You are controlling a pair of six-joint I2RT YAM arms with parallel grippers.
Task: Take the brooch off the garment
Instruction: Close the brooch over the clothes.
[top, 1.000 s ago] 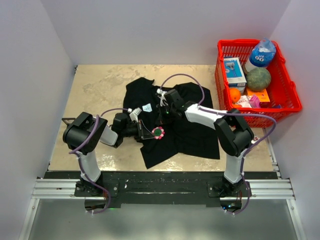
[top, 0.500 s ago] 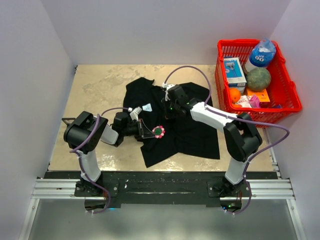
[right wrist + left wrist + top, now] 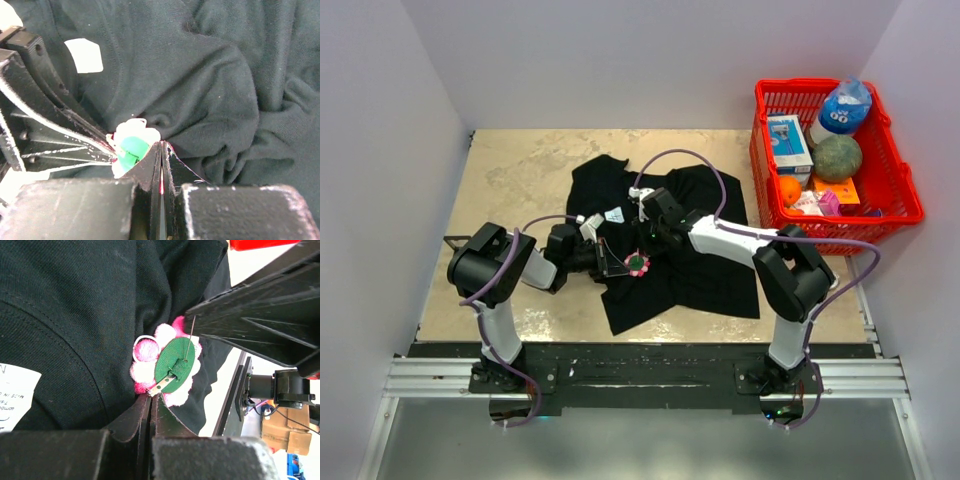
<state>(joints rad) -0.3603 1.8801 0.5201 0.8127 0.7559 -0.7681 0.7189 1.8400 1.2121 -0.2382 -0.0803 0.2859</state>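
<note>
The black garment [image 3: 705, 275] lies spread on the table; it fills the left wrist view [image 3: 75, 310] and the right wrist view [image 3: 210, 75]. The brooch [image 3: 637, 264] sits at its near left part, back side up: green felt, a metal pin, pink and white petals [image 3: 172, 362]. My left gripper [image 3: 620, 266] is shut on the brooch's near edge [image 3: 151, 396]. My right gripper [image 3: 645, 248] is shut at the brooch's opposite edge [image 3: 161, 146], with the tip of the metal pin at its jaws. The brooch [image 3: 131, 147] shows just left of them.
A red basket [image 3: 850, 222] with a bottle, a box, a green ball and other items stands at the back right. A white label [image 3: 614, 214] lies on the shirt behind the brooch. White walls enclose the table on three sides.
My right gripper drew back toward the shirt's far part, then came down and nearer, and now meets the brooch. My left gripper and the brooch have stayed in place.
</note>
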